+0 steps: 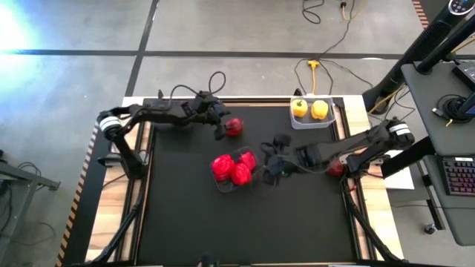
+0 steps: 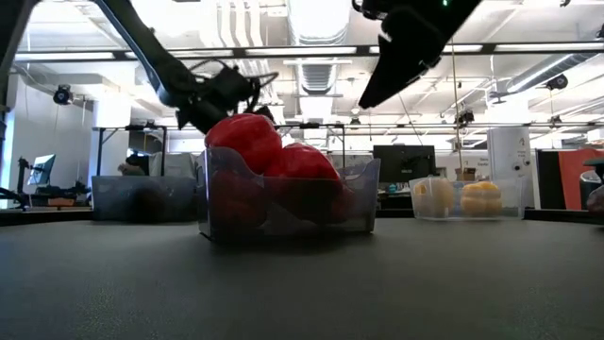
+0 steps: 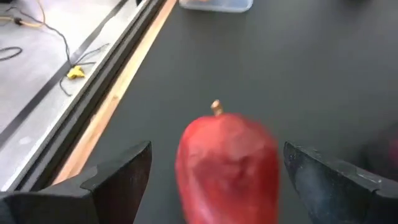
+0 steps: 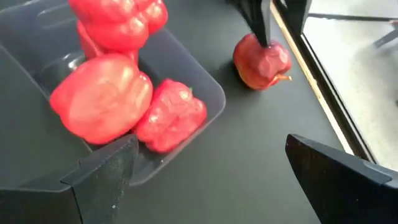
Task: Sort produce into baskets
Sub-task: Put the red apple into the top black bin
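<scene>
A dark red apple-like fruit (image 1: 234,127) with a short stem lies on the black mat at the far middle. My left gripper (image 1: 221,123) is open, with one finger on either side of the fruit (image 3: 227,165) and a gap to each. A clear basket (image 1: 223,183) at mid-table holds three glossy red peppers (image 1: 231,168). My right gripper (image 1: 271,169) is open and empty just right of that basket (image 4: 205,93). A second clear basket (image 1: 313,123) at the far right holds two yellow peppers (image 1: 309,109). A dark basket (image 2: 142,198) shows only in the low view, at the left.
A small red thing (image 1: 335,168) shows under my right arm near the table's right edge. The wooden table border (image 3: 118,93) runs close past the fruit on the far side. Bare black mat (image 1: 223,230) fills the near half of the table.
</scene>
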`<state>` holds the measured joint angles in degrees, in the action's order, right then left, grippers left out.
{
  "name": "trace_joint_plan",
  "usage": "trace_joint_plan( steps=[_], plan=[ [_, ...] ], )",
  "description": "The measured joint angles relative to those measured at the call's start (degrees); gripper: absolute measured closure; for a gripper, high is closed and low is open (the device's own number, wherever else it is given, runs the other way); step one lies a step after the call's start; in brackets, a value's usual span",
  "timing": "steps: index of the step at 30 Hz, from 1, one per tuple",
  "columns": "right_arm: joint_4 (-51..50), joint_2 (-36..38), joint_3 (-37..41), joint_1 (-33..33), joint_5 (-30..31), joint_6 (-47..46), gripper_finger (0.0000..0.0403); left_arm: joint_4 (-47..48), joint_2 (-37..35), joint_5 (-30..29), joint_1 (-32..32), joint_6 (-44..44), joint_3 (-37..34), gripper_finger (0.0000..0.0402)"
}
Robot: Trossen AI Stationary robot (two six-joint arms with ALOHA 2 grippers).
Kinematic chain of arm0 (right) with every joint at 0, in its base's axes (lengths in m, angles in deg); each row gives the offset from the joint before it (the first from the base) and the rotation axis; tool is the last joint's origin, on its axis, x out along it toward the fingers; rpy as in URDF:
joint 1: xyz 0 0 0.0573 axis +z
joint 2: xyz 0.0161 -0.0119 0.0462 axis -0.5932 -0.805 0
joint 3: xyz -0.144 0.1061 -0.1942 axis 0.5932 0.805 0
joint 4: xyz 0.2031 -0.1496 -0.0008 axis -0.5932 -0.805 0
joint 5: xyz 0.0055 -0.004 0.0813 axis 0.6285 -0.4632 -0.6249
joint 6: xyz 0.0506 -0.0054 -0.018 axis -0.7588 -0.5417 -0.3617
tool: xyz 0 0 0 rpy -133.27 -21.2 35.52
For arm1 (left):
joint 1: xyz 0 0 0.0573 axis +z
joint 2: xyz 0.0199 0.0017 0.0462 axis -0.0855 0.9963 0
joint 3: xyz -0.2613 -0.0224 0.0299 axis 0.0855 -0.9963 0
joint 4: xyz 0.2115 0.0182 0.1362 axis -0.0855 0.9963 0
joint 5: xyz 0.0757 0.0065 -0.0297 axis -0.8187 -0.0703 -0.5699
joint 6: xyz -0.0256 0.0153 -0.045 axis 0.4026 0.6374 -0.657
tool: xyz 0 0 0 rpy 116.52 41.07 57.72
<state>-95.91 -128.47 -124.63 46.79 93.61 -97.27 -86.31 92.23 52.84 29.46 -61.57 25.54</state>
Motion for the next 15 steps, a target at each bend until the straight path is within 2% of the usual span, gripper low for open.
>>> trace_joint_plan(
  steps=[6,15],
  plan=[
    [7.39,0.02,5.36,0.3,1.34,-3.97,0.0003,-1.78,4.42,-0.27,-0.17,1.08,0.91,0.0056],
    [7.43,0.09,4.41,-0.67,1.87,-3.59,0.0003,-5.68,9.23,-0.74,-0.29,0.63,1.15,0.0056]
  ],
)
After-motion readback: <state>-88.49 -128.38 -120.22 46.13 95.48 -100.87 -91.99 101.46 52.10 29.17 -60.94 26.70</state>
